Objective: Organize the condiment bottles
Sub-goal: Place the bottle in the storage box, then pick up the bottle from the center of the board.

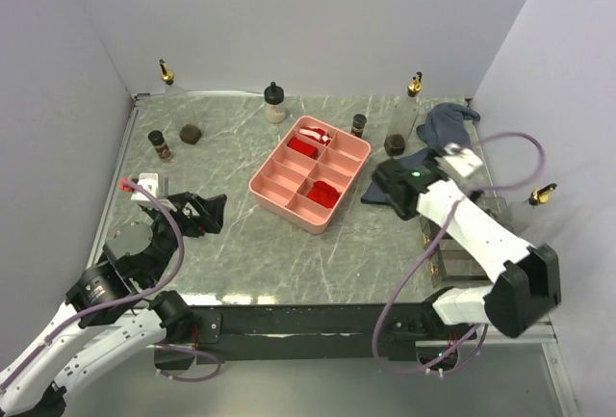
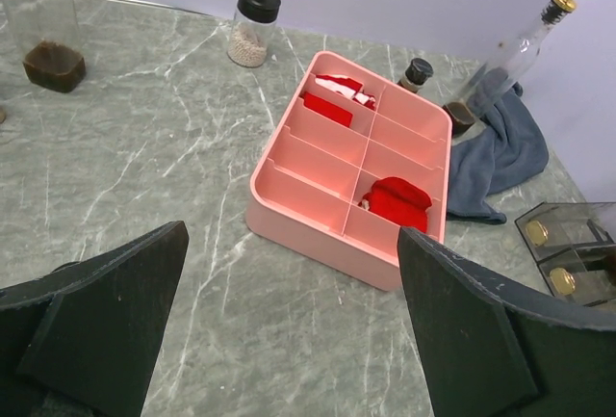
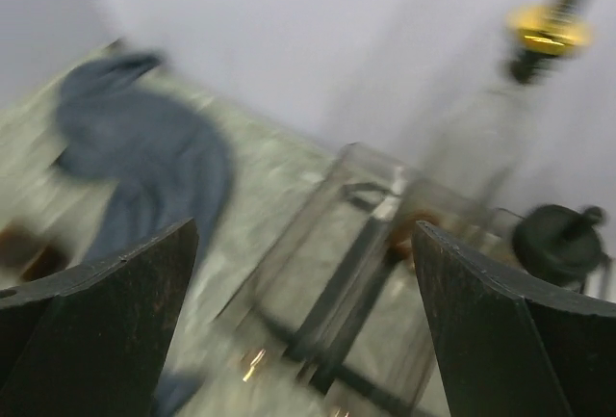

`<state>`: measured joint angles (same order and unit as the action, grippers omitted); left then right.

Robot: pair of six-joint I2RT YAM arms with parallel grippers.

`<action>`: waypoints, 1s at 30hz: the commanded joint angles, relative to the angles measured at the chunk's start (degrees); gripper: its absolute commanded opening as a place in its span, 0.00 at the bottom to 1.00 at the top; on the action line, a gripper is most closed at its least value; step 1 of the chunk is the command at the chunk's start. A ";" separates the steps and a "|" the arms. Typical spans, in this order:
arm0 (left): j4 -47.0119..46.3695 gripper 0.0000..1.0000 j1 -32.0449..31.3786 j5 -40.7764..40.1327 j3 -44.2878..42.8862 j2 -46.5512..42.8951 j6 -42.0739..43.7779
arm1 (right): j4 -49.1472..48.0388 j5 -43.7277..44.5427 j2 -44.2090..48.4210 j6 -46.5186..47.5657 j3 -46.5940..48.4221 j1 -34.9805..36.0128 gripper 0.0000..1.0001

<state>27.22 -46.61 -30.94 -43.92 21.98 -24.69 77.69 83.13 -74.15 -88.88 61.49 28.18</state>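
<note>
Left gripper (image 2: 291,232): spread wide, empty, high above grey marbled table (image 1: 231,263), facing pink divided plastic tray (image 1: 258,186).
Right gripper (image 3: 303,231): gaping, grasping nothing, at near end of blue-grey cloth (image 1: 445,126).
Back edge: tall clear gold-spouted bottle (image 1: 167,80), black-capped cream jar (image 1: 275,102), second gold-spouted bottle (image 1: 414,99).
Left side: small brown black-capped bottle (image 1: 159,143), squat dark-brown jar (image 1: 191,133).
Behind tray: small dark black-capped bottle (image 1: 358,125).
Right edge: third gold-spouted bottle (image 1: 541,195) by clear plastic organiser (image 2: 577,215).
Writing: too small to read.

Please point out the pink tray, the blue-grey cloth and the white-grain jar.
pink tray (image 2: 308,234), left wrist view, near wall
blue-grey cloth (image 2: 500,157), left wrist view, middle fold
white-grain jar (image 2: 252,41), left wrist view, glass body
</note>
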 commanded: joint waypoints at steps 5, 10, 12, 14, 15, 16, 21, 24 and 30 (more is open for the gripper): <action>2.03 0.97 -0.06 -5.96 -1.07 3.85 -6.85 | -0.87 2.21 -11.88 16.88 14.34 23.56 1.00; 7.75 0.97 -0.06 -12.74 -4.24 9.04 -13.36 | -3.32 1.42 -16.28 20.94 22.52 31.14 1.00; 8.11 0.97 -0.15 -12.57 -4.42 9.66 -15.20 | -1.07 4.92 -17.60 12.73 26.98 32.46 1.00; 5.49 0.97 -0.06 -11.08 -3.63 9.23 -15.13 | 1.60 9.73 -18.48 6.37 32.25 32.64 1.00; 4.43 0.97 -0.06 -9.07 -2.58 8.53 -14.43 | 1.85 11.59 -19.10 4.96 34.55 32.72 1.00; 3.29 0.97 -0.06 -8.53 -2.05 8.09 -14.34 | 3.94 13.53 -20.15 3.03 36.83 32.64 1.00; 4.24 0.97 -0.06 -10.54 -1.69 6.94 -17.41 | 4.31 17.06 -21.57 -0.65 47.40 32.37 1.00; 4.16 0.97 -0.06 -11.43 -1.78 6.33 -17.24 | 4.49 16.98 -20.77 -4.72 49.06 32.46 1.00; 3.01 0.97 -0.06 -9.32 -1.43 5.88 -16.27 | 4.49 16.71 -18.23 -8.57 50.92 34.04 1.00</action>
<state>32.38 -46.59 -40.77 -45.30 28.29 -40.69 77.41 83.55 -95.61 -90.24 109.45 60.95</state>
